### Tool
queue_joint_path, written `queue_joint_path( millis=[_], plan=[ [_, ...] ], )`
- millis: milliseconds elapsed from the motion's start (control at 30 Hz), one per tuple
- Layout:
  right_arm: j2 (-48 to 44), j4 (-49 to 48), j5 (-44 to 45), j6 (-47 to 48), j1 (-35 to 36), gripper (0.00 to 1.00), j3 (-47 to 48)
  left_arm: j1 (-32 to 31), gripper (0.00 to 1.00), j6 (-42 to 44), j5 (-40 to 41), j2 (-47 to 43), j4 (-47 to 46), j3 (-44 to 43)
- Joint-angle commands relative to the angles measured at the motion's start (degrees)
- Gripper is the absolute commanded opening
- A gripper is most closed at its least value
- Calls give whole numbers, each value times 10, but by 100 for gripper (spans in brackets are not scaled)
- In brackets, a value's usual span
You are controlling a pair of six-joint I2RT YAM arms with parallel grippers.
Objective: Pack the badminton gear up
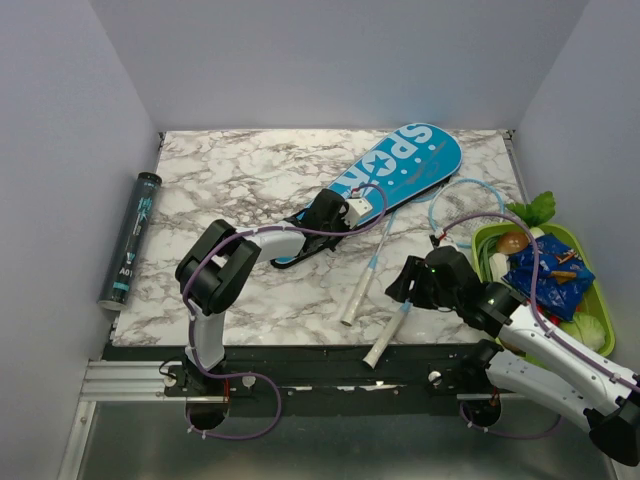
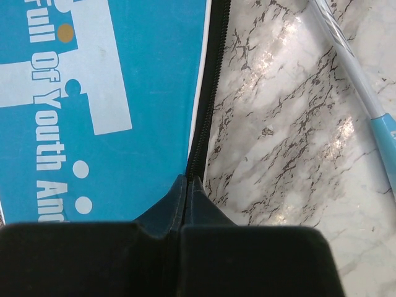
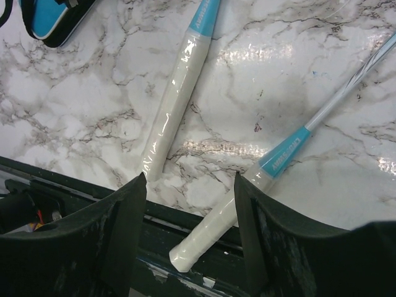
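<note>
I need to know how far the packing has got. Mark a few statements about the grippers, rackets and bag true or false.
1. The left gripper is shut on the bag, at its black edge. True.
2. The right gripper is shut on a racket. False: its jaws stand open on either side of the near racket handle.
3. The near racket and the other racket both have their handles on the table, outside the bag. True.
4. The tube lies beside the tray. False: the tube is at the table's left edge and the tray is at the right.
</note>
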State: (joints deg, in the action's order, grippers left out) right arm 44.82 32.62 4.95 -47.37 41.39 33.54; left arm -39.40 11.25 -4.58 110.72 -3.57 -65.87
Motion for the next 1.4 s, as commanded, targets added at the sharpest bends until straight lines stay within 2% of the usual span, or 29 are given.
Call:
queue_joint_path(
  millis=[0,333,600,800,967,1067,1200,1367],
  plan=[
    [-3,-12,-9,-8,-2,66,-12,0,0,-10,-10,-16,-1,-1],
    [18,-18,-8,11,-2,66,13,16,0,-111,-7,-128,35,36],
    [83,-41,16,40,-7,66,62,21,0,-240,6,-281,84,112],
    [159,-90,-32,61,-62,66,93,24,0,-377,14,-421,76,215],
    [236,-93,-17,94,-125,66,130,24,0,-474,34,-520,38,308],
    [306,-92,-5,111,-149,65,170,24,0,-505,41,-544,1,332],
    [405,-88,14,116,-155,64,237,32,0,-527,93,-549,-41,355],
    [525,-42,50,116,-159,63,353,88,0,-555,62,-503,-134,362]
  ],
)
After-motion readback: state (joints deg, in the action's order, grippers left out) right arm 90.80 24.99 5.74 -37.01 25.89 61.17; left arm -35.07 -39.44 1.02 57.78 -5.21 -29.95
